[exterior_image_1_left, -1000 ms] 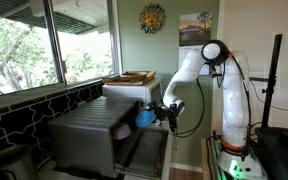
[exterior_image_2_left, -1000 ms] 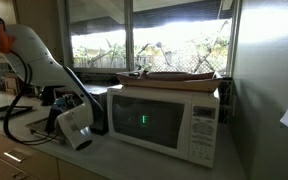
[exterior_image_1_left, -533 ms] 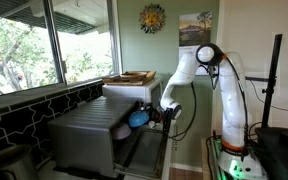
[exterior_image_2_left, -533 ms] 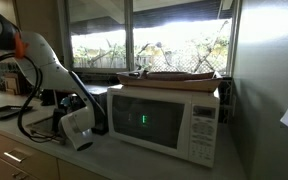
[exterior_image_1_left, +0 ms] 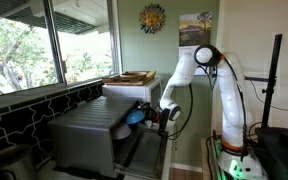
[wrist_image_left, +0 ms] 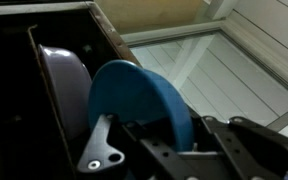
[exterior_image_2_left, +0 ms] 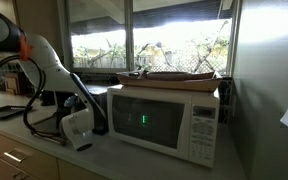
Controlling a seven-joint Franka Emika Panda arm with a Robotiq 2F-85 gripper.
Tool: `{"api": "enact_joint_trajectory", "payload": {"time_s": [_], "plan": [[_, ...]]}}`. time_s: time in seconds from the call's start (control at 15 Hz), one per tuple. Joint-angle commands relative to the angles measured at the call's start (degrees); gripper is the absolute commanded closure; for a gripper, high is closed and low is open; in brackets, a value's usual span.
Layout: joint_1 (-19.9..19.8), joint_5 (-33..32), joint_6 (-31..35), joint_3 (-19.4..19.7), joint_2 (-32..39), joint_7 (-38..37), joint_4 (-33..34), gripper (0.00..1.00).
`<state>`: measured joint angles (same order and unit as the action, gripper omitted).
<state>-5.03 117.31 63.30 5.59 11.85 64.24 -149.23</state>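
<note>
My gripper [wrist_image_left: 159,145] is shut on the edge of a round blue bowl [wrist_image_left: 144,100] and holds it tilted. In an exterior view the gripper [exterior_image_1_left: 150,115] holds the blue bowl [exterior_image_1_left: 136,117] at the open side of a grey metal box [exterior_image_1_left: 84,135]. A pale purple bowl rests inside the dark box, just beside the blue one; it also shows in an exterior view [exterior_image_1_left: 121,130]. In an exterior view the white wrist [exterior_image_2_left: 76,128] shows; the blue bowl is mostly hidden there.
A white microwave [exterior_image_2_left: 164,120] stands next to the wrist, with a flat tray [exterior_image_2_left: 179,75] on top; it also shows behind the box [exterior_image_1_left: 132,90]. Windows [exterior_image_1_left: 24,45] run along the counter. Cables [exterior_image_2_left: 24,112] hang from the arm.
The arm has carried the blue bowl closer to the grey box, so it now sits next to the purple bowl. The wrist has shifted slightly along the counter.
</note>
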Motion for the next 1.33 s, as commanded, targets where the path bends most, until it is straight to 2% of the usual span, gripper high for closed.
{"api": "enact_joint_trajectory", "payload": {"time_s": [0.0, 0.27, 0.4, 0.47, 0.8, 1.13, 1.2, 1.27], "plan": [[1.4, 2.4, 1.5, -0.4, 0.7, 1.8, 0.4, 1.0], [2.6, 2.9, 8.6, -0.3, -2.5, 0.4, -0.6, 1.0], [3.0, 3.7, 13.1, -0.4, -4.6, -0.2, -1.1, 0.9], [3.2, 4.1, 14.9, -0.6, -5.3, -0.4, -1.1, 0.8], [3.7, 6.2, 23.3, -1.9, -8.3, -0.9, -1.2, 0.44], [4.0, 7.8, 32.8, -3.1, -13.2, -4.6, -3.0, 0.07], [4.0, 8.2, 34.6, -3.3, -14.6, -5.5, -3.4, 0.01], [4.0, 8.6, 36.2, -3.6, -15.8, -6.1, -3.8, 0.0]]}}
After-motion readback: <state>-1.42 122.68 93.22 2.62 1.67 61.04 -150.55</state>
